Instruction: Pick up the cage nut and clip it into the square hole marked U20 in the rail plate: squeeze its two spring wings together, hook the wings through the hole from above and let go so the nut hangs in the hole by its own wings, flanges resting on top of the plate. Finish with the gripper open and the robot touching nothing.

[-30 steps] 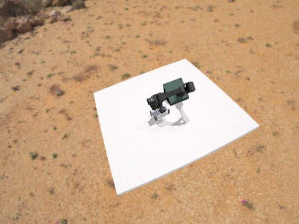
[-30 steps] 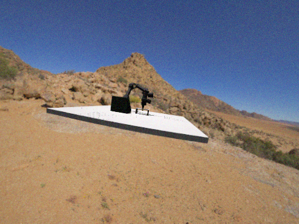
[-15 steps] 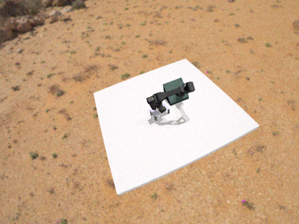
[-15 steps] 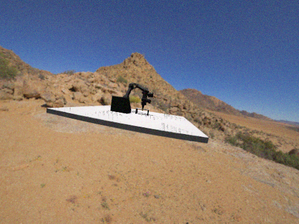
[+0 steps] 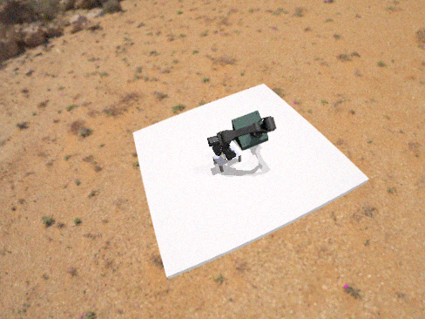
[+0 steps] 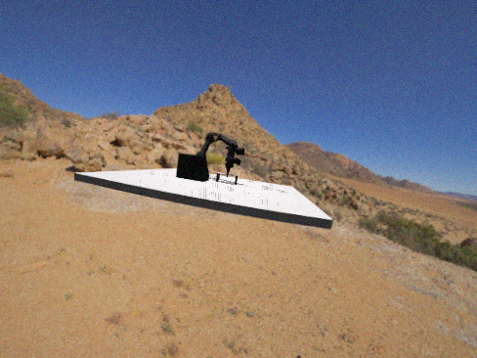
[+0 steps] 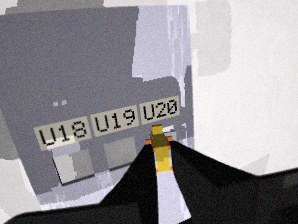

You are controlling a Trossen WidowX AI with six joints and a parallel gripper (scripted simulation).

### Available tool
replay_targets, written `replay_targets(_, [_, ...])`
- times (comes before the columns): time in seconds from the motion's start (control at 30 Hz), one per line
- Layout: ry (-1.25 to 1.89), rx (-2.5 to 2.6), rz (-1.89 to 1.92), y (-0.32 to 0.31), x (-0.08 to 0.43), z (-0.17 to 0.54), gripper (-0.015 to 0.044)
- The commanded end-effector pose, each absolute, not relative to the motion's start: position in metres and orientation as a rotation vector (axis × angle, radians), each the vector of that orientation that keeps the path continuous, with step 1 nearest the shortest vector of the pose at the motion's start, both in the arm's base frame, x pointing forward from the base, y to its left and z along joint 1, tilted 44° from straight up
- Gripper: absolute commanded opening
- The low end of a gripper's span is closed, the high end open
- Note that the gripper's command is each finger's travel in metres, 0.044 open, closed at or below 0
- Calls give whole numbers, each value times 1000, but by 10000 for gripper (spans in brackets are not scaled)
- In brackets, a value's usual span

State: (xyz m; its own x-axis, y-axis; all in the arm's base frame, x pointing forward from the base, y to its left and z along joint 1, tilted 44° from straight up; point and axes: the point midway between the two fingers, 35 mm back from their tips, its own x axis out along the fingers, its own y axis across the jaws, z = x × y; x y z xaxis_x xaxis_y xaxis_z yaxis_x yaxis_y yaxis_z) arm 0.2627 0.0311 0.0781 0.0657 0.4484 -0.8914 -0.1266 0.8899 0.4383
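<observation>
Wrist view: the yellow-and-orange cage nut (image 7: 161, 152) sits pinched between the 2 nearly closed fingers of the gripper (image 5: 220, 160) (image 6: 228, 174) (image 7: 160, 149), just below the U20 label (image 7: 160, 110) in the picture, overlapping the hole there. Left of that label are 2 more, U19 (image 7: 115, 120) and U18 (image 7: 63, 134), each above a square opening in the grey rail plate (image 7: 65, 55). Whether the nut touches the plate, I cannot tell.

Scrubby orange desert (image 5: 87, 218) (image 6: 147, 274) lies around a white slab (image 5: 261, 205) (image 6: 147, 181)
</observation>
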Motion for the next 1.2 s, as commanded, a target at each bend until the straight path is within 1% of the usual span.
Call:
replay_targets(0.0, [1444, 284, 456, 30, 263, 78, 23])
replay_targets(1.17, [1436, 339, 519, 27, 263, 76, 23])
